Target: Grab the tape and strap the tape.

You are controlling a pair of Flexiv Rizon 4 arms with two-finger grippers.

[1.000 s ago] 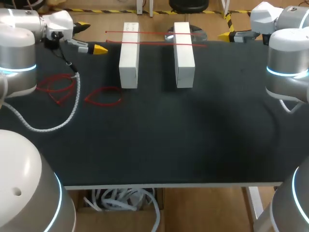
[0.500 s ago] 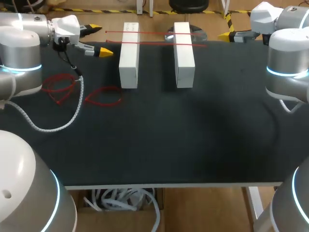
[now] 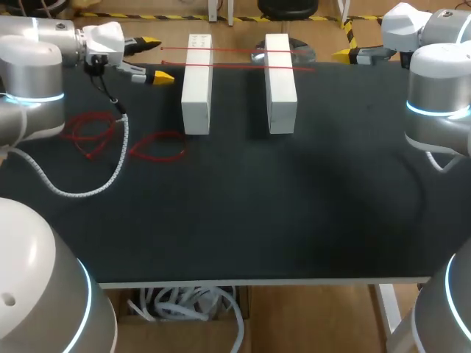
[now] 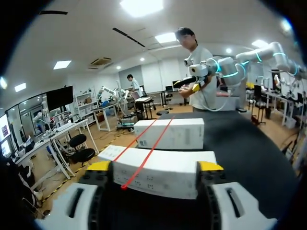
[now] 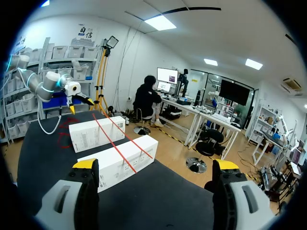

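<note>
Dark desk [image 3: 294, 206]. White left box [image 3: 196, 83] and right box [image 3: 280, 81] side by side near far edge. Released left hand [image 3: 156, 59] beside left box, far-left corner. Released right hand [image 5: 156, 165] near far-right corner, nothing held. Two red tape strips [image 3: 235, 50] stretched across both boxes. Loose red tape loops [image 3: 158, 147] near left edge.

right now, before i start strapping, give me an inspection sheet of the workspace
surface: black table, flat, dark mat
job's things: left white box and right white box side by side; stretched red tapes across both far ends; loose red tape loops lying left of the boxes
clutter: nothing seen
grippers: left gripper open, beside the left box's far end; right gripper open, at the far right edge
cables: white spiral cable draped from the left arm onto the table
surroundings: people, desks and other robot arms
</note>
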